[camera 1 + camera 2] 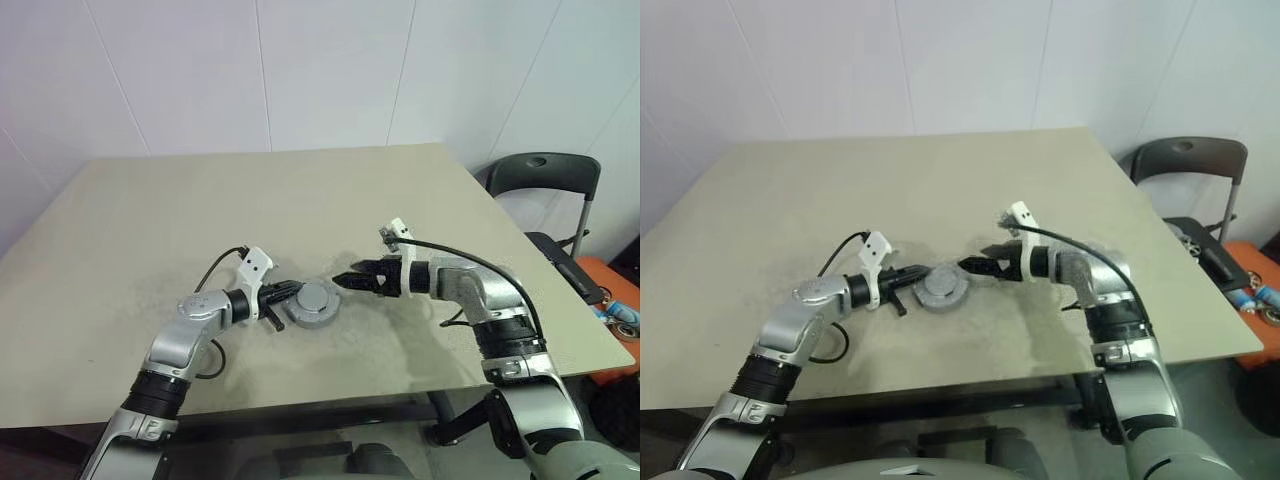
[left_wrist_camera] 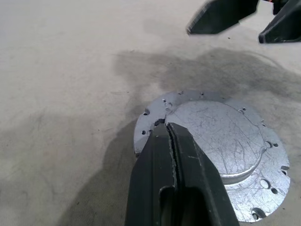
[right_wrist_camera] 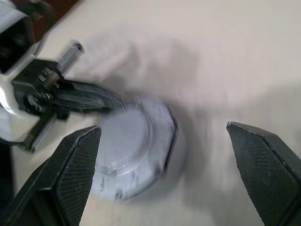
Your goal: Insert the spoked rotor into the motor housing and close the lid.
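Observation:
A grey lid (image 2: pixel 221 141) with a notched edge lies flat on the round motor housing (image 1: pixel 315 318) near the table's front middle. The spoked rotor is hidden. My left gripper (image 2: pixel 168 128) is shut with nothing between its fingers, and its tips rest on the lid's left edge. My right gripper (image 1: pixel 343 280) hangs open just to the right of the housing, pointing at it and apart from it. In the right wrist view its two fingers stand wide on either side of the lid (image 3: pixel 127 141), with the left gripper (image 3: pixel 84 96) beyond.
The beige table (image 1: pixel 250 200) stretches back to a white wall. A dark chair (image 1: pixel 545 180) stands off the table's right edge, with orange and blue things (image 1: pixel 615 300) on the floor beside it.

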